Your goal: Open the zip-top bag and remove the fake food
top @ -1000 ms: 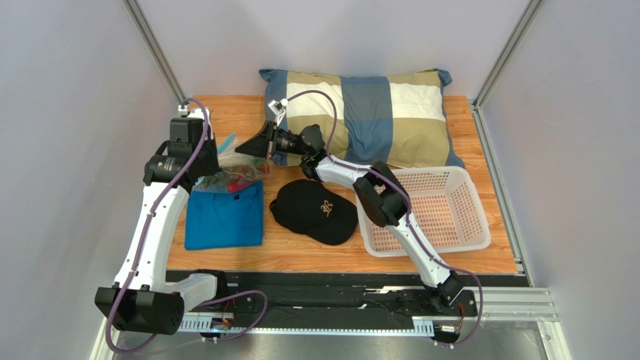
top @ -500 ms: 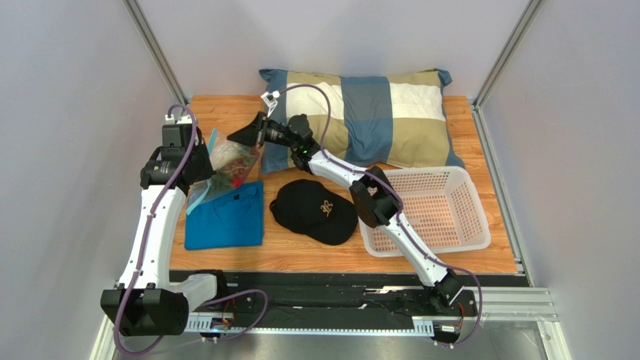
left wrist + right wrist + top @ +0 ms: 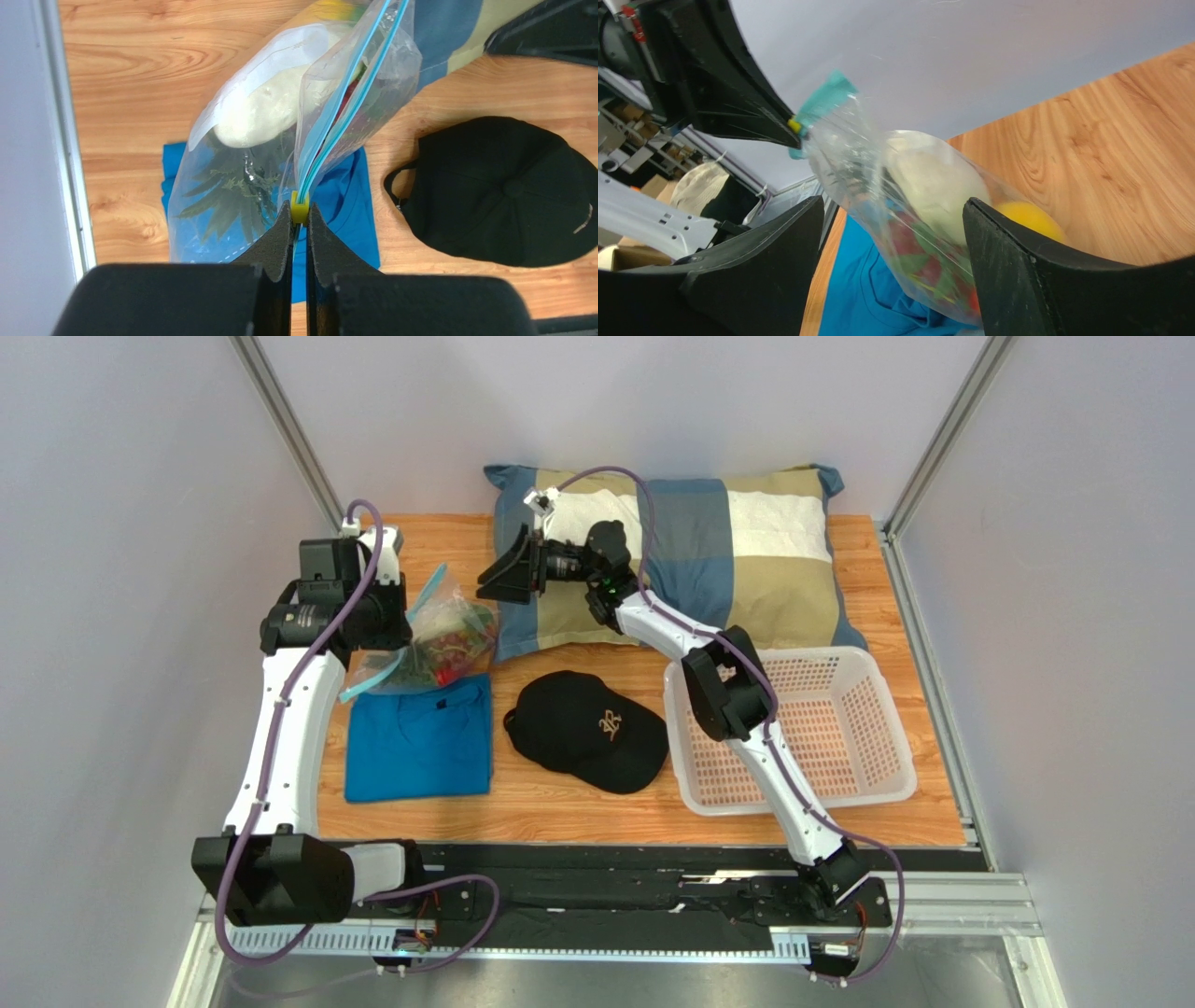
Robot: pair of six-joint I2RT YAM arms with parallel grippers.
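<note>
Film this thin will sag and slip, so the zip-top bag, held up at back left over the blue shirt, hangs bottom-heavy with the light fake food. The right gripper stands spread and empty nearby; it should probably pinch one lip beside the zip strip. The left gripper is clamped on the bag's yellow slider.

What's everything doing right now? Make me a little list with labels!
left gripper: shut on the bag, at its zip end
right gripper: open, near the bag, holding nothing
bag: lifted at one end, bottom on the shirt; zip looks closed
food: inside the bag
also on table: cap, basket, pillow
</note>
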